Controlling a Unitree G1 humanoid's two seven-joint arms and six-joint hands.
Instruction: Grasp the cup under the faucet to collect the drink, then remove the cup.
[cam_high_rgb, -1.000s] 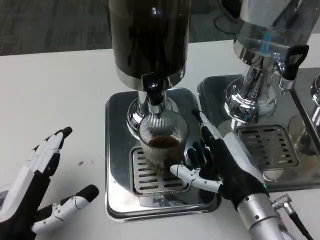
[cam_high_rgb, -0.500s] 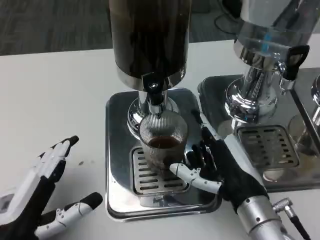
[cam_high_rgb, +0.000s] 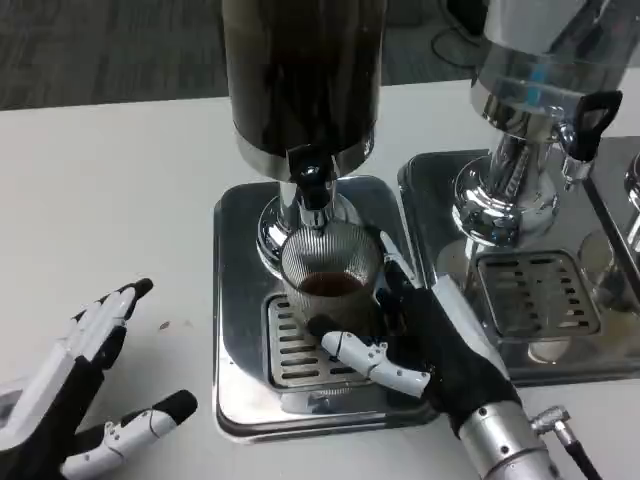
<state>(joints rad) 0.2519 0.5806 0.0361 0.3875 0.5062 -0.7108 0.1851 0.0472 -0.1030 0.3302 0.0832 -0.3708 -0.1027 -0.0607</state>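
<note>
Cup (cam_high_rgb: 330, 285) sits at the centre of the frame, on the grate of the steel drip tray (cam_high_rgb: 240, 300), right under the faucet (cam_high_rgb: 308, 185) of the dark drink dispenser (cam_high_rgb: 303, 75). Some dark drink already lies in the bottom, so collecting is under way, though I cannot tell whether liquid is running at this instant. The right robot hand (cam_high_rgb: 420, 340) is at the cup's right side, thumb reaching across the front; it is open around the glass, not yet closed on it, though the contact is partly hidden. The left robot hand (cam_high_rgb: 75, 385) is held in the lower left above the table (cam_high_rgb: 120, 190), fingers spread, holding nothing. Left to do: let it fill, then lift the cup clear.
</note>
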